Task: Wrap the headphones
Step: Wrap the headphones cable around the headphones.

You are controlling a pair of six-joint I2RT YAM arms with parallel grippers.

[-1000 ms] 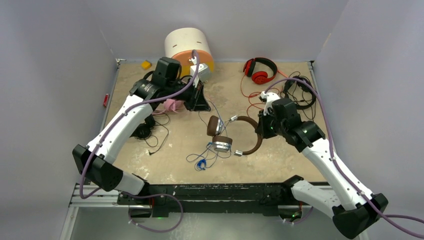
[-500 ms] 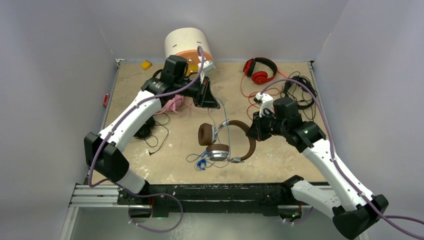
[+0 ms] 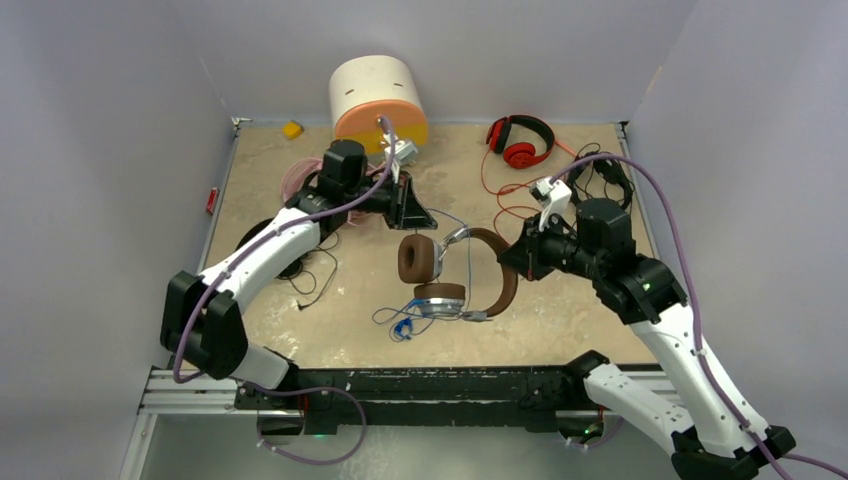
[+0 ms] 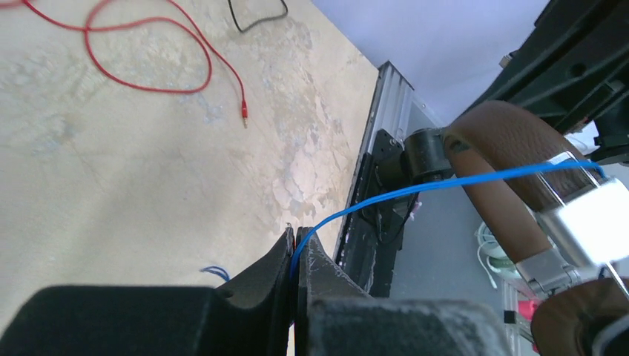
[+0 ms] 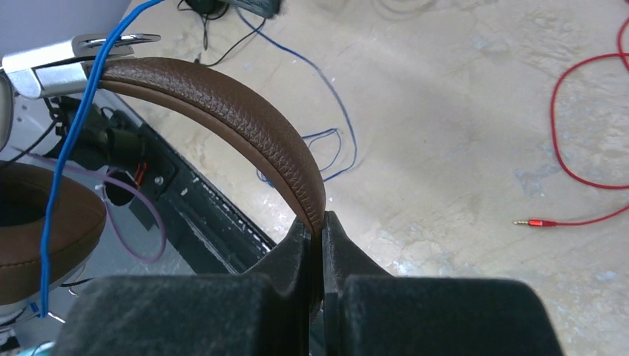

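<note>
**Change.** The left gripper (image 3: 412,213) has moved only a little and now sits slightly lower. Its jaws are closed on the blue cable (image 4: 445,184). The left wrist view shows the cable leaving the fingertips taut and crossing the band (image 4: 504,148) beside the silver hinge (image 4: 586,215).

In the middle, the brown headphones (image 3: 416,259) are still held up off the table. Over the last 1 second they have been lifted a little and turned slightly, so 1 cup faces the camera and the other sits low, above the loose cable coil (image 3: 404,326) on the table (image 3: 560,320).

The right gripper (image 3: 515,258) has swung in with them and is clamped on the band's leather, as the right wrist view confirms (image 5: 321,222).

**Meaning.** In my judgement the first turn of cable is being laid over the band, with the right arm acting as the holder. Most of the cable is still unwound, so the wrap is at an early stage. The red set (image 3: 520,140) lies untouched at the back.

**Markings.** No brand, label or writing is legible. A small dark mark shows on the band in the left wrist view (too blurred to read).
</note>
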